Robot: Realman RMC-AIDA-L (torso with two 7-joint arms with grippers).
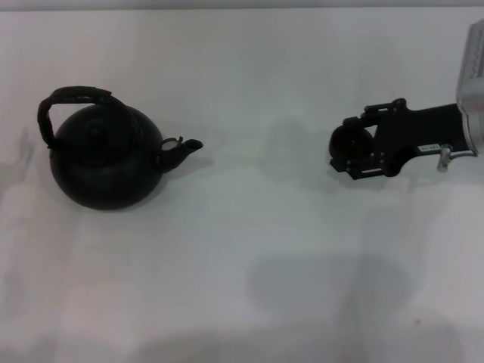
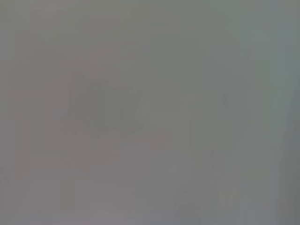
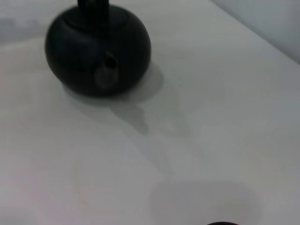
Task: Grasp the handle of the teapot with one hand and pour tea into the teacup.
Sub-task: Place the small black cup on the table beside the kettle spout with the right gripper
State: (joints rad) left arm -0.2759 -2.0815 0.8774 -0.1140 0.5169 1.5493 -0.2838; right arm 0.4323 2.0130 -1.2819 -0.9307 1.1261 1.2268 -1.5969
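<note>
Reaching in from the right, the right pincer sits clamped on the teacup; teapot stands well apart, far left on the counter.

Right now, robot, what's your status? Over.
Right claw around cup, grip unclear. Left claw out of view. Teapot untouched, spout facing cup. Nothing between.

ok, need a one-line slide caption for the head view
Black teapot sits on the white table at the robot's left, spout toward the right gripper, which is at the small dark teacup on the right.
</note>
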